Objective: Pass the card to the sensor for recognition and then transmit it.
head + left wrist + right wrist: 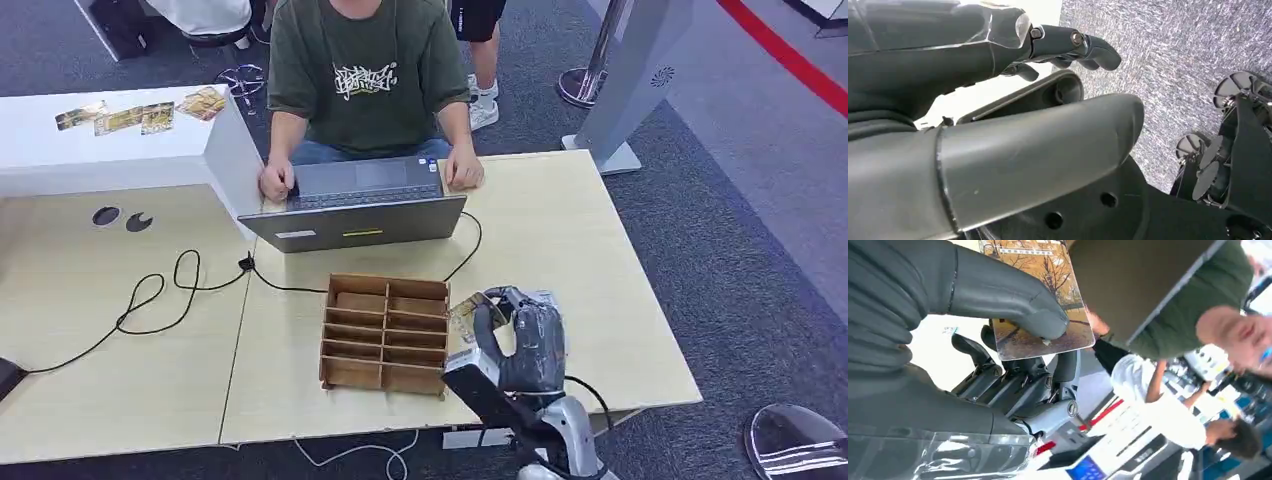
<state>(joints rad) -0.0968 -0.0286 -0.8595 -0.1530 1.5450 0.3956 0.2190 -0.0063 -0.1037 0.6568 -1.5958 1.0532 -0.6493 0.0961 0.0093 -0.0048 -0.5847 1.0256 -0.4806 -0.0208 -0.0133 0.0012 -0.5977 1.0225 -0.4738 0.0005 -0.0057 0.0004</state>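
A wooden organizer [384,333] divided into slots is seen on the light wooden table [560,250], near the front edge; its compartments appear bare, though their depths cannot be fully judged. At about three o'clock from the organizer, just beside it, the right hand [520,345] is raised above the table with a card [464,318] pinched in it. In the right wrist view the card [1040,295] is shown printed with an autumn tree scene and a line of small writing along one edge that is too blurred to be read; the thick thumb [1013,295] is pressed on the card's face and the darker fingers [1013,377] are curled behind it, so the card is firmly grasped. The right forearm is brought in from the table's near edge, at six o'clock of the hand.

At twelve o'clock from the organizer an open laptop [360,205] is set, with a person [370,75] in a green T-shirt seated behind it, both hands resting at the keyboard; white lettering on the shirt cannot be made out. A black cable [165,300] is trailed across the table at nine o'clock. Several more cards [140,115] are laid on a white counter [60,150] at ten o'clock.

The left hand [998,100] is seen in the left wrist view with its fingers [1088,47] loosely extended over grey carpet and nothing held.
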